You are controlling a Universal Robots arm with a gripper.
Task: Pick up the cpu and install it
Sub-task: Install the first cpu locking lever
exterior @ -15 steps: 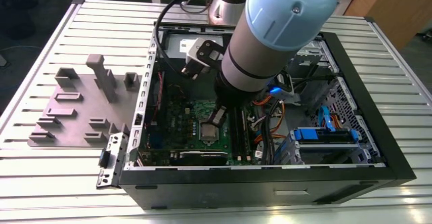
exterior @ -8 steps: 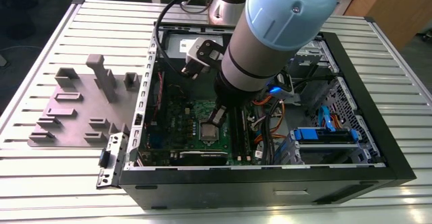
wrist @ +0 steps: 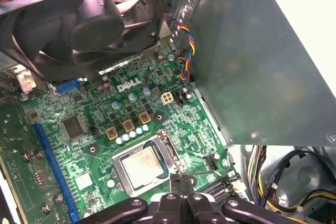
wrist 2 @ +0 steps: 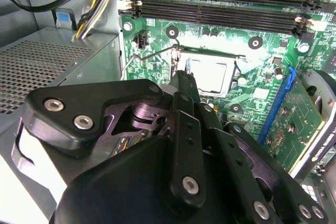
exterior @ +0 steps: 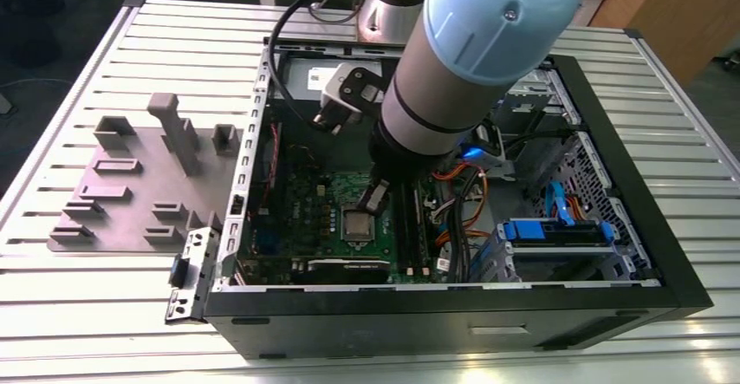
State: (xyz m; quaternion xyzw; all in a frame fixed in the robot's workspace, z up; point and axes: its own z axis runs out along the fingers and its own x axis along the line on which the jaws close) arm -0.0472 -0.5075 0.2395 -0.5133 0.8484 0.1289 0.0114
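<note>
The gripper (wrist: 181,184) hangs low inside an open computer case (exterior: 463,315), its black fingers (wrist 2: 185,85) pressed together with nothing between them, their tips just beside the socket (wrist: 144,166) edge. The cpu (wrist: 140,167), a silvery square, lies flat in the socket on the green motherboard (wrist: 84,150). In the second wrist view the cpu (wrist 2: 210,73) shows just past the fingertips. A black fan (wrist: 94,24) stands near the socket. The case rests on a slatted metal desk (exterior: 93,289), beside a grey fixture plate (exterior: 139,185).

Matt silvery metal cpu (wrist: 142,167), glossy green motherboard (wrist: 94,145), matt black end effector (wrist 2: 185,85).
</note>
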